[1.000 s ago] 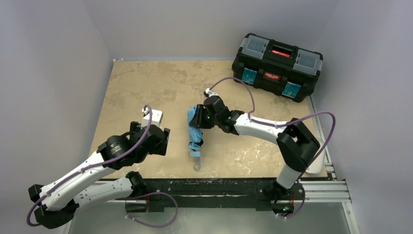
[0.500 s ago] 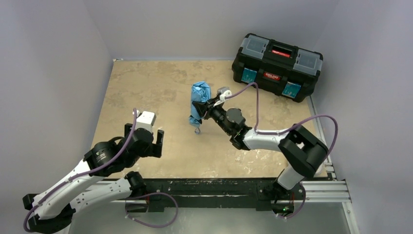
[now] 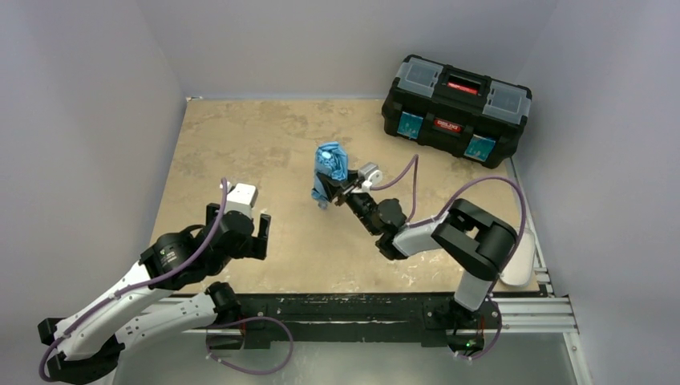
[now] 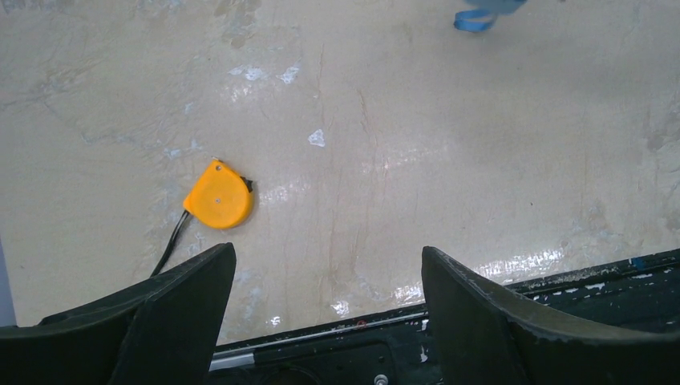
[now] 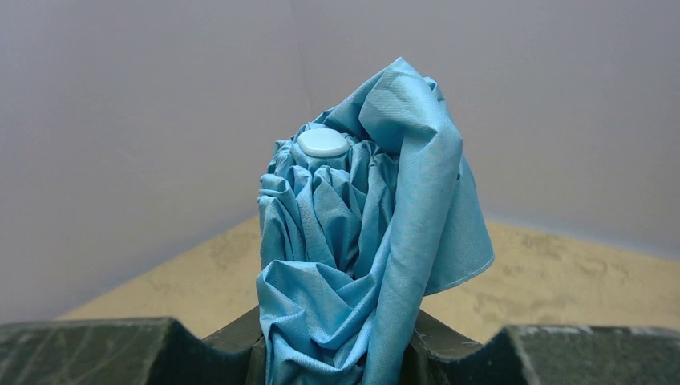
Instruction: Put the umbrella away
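The folded light blue umbrella (image 3: 329,170) is held upright above the middle of the table. My right gripper (image 3: 341,190) is shut on its bunched canopy. In the right wrist view the fabric (image 5: 365,265) fills the gap between the fingers, with the pale round tip cap (image 5: 323,143) on top. Its strap end (image 4: 479,18) shows at the top of the left wrist view. My left gripper (image 3: 238,220) is open and empty above the table's front left, its fingers (image 4: 172,309) wide apart.
A black toolbox (image 3: 455,108), shut, stands at the back right corner. A small orange tape measure (image 4: 218,195) lies on the table near the left gripper. The table's front edge and black rail (image 4: 345,337) run under the left gripper.
The right gripper lifted the umbrella off the table and swung it upright, tip up, toward the back. The left arm barely moved at the front left.
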Robot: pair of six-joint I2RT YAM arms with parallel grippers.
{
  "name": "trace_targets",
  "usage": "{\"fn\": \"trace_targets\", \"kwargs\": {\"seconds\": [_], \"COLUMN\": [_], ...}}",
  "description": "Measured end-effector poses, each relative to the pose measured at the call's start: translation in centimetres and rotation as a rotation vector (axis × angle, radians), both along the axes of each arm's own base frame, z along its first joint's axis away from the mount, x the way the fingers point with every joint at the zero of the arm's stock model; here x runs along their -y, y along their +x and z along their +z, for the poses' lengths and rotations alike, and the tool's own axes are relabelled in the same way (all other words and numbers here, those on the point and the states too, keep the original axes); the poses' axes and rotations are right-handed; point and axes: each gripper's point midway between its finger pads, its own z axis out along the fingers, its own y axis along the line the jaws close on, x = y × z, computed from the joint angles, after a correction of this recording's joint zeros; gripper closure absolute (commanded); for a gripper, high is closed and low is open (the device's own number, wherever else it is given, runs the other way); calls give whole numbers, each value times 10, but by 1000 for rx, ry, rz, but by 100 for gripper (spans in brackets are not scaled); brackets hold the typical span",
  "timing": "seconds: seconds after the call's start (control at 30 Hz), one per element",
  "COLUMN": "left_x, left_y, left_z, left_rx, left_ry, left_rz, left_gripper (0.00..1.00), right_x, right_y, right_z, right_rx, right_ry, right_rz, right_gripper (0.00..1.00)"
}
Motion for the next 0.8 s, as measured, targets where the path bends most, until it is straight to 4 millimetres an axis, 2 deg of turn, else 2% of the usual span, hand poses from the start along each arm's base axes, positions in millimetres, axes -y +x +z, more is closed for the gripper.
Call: {"fn": "trace_targets", "kwargs": {"seconds": [0.07,0.2,0.37,0.53,0.6,0.63,0.7,0.8], "left_x": [0,0,1,1,2,2,5,13], "left_y": [0,0,0,0,0,0,0,2], "left_z": [-1,-3,-3,-4,-4,-5,-6,-8], "left_rx": [-1,-4,-5,-6,-11,-14,-23,-35], "left_ry": [2,5,5,6,10,12,13,11], "left_rz": [0,0,-1,-2,-5,-6,-17,-42], "left_gripper": [15,15,16,16,16,16,16,18], "right_x": [0,1,-5,3,7,8,10,16], "right_y": [-6,-26,-41,-59,-59,-58,-54,-41], "right_z": [-33,-139,-140,-125,-106,-93,-54,24], "right_rx": [-52,-224,-259,-248,-224,-209,-163,-80], "right_ry": [-37,-169,-136,-142,-149,-146,-127,-101], "right_rz": [2,-3,2,9,0,-9,-35,-115], "right_gripper": [100,100,100,100,100,100,100,100]}}
